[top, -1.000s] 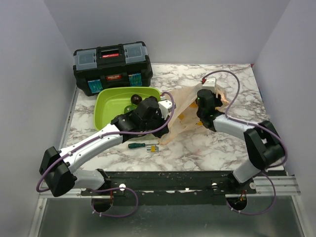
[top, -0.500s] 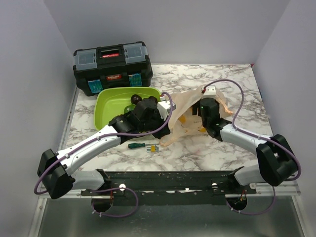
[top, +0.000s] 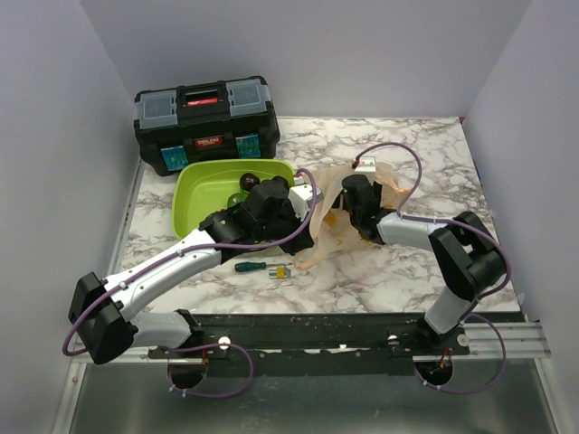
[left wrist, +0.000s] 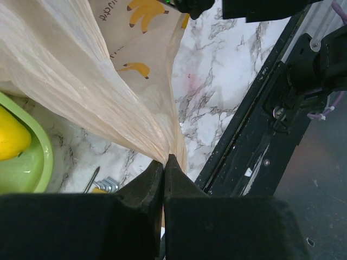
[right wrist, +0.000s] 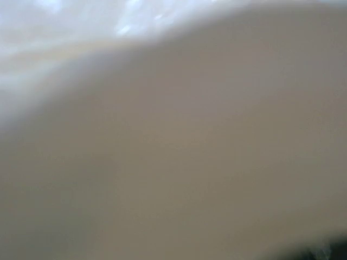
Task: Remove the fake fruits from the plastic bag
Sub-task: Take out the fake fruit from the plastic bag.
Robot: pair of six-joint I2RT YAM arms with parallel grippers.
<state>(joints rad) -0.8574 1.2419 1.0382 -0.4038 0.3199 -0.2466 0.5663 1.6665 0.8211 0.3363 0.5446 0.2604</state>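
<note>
The peach plastic bag point(top: 333, 215) with banana prints lies right of the lime-green tray point(top: 192, 190). My left gripper point(top: 310, 201) is shut on a bunched fold of the bag point(left wrist: 81, 70); its fingertips point(left wrist: 172, 162) pinch the film. My right gripper point(top: 351, 194) is pushed into the bag from the right, and its fingers are hidden. The right wrist view shows only blurred bag film point(right wrist: 173, 141). A dark purple fruit point(top: 246, 181) and a yellow fruit point(left wrist: 11, 135) lie in the tray. Fruits inside the bag are hidden.
A black toolbox point(top: 206, 116) stands behind the tray at the back left. A green-handled screwdriver point(top: 251, 267) and a small yellow piece point(top: 282, 269) lie on the marble table in front of my left arm. The black rail point(left wrist: 271, 119) runs along the near edge.
My right arm has swung left and its gripper has gone deeper into the bag, pushing the film. My left gripper has kept its hold in the same place.
</note>
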